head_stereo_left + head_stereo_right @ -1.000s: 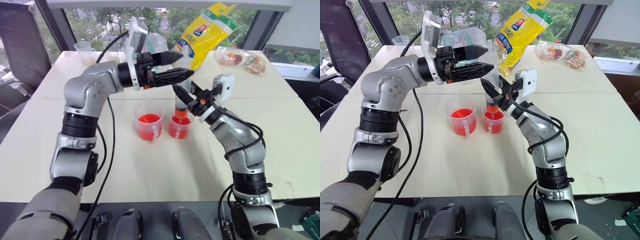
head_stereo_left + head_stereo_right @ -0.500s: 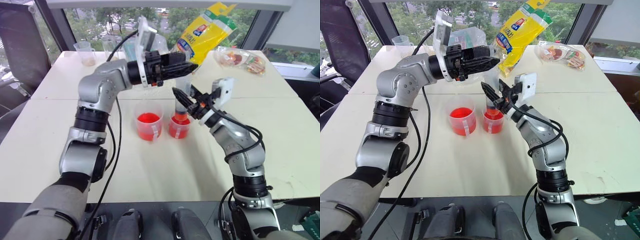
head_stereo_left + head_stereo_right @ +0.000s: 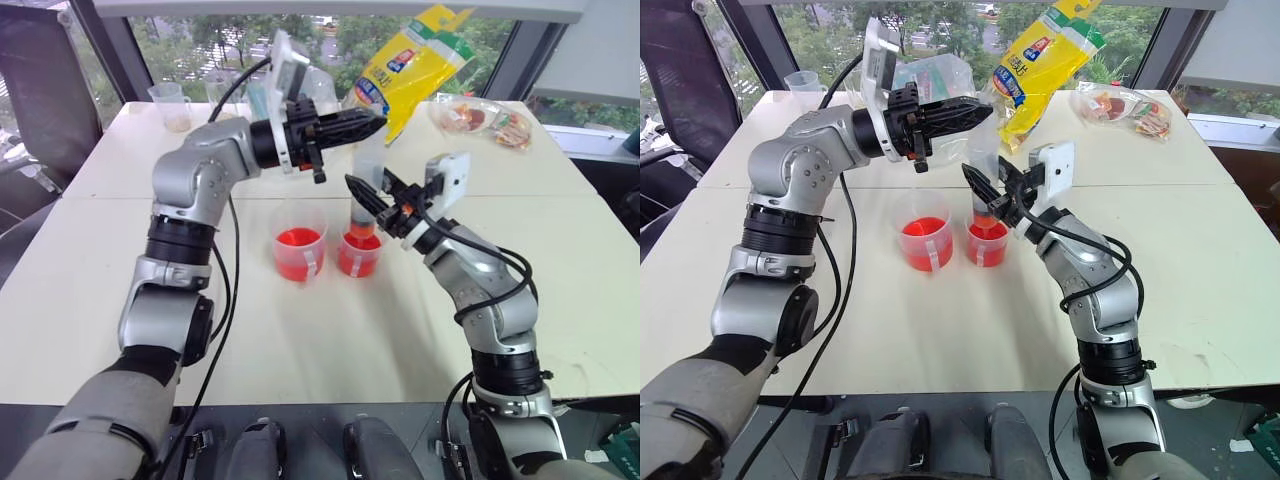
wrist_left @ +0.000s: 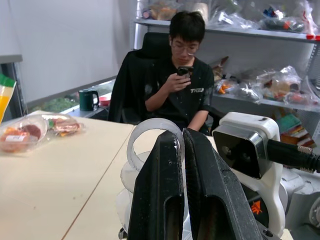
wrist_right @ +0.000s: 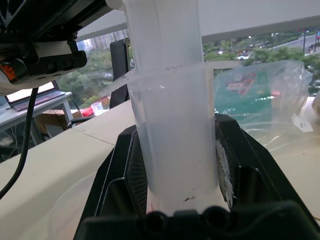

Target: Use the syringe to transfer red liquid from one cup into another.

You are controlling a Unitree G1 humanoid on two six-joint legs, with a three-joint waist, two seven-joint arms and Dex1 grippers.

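A: Fingers [image 4: 172, 190] of the left gripper [image 3: 372, 124] are now pressing shut on the white plunger [image 4: 150, 137] of the syringe [image 3: 362, 205]; a second ago they were standing wide apart around its top.

B: And the right gripper [image 3: 368, 197]?

A: Unchanged. It is clamping the clear barrel [image 5: 175, 145] and holding the syringe upright, tip down inside the smaller cup [image 3: 358, 255].

B: Positions of the cups?

A: Smaller cup is sitting just beside the wider cup [image 3: 298, 252] on the desk [image 3: 300, 340], both holding red liquid [image 3: 296, 238].

B: Reading for the task?

A: Plunger grip is looking established, so a stroke is likely coming next. Barrel is appearing pale, with some red liquid in its lower end.
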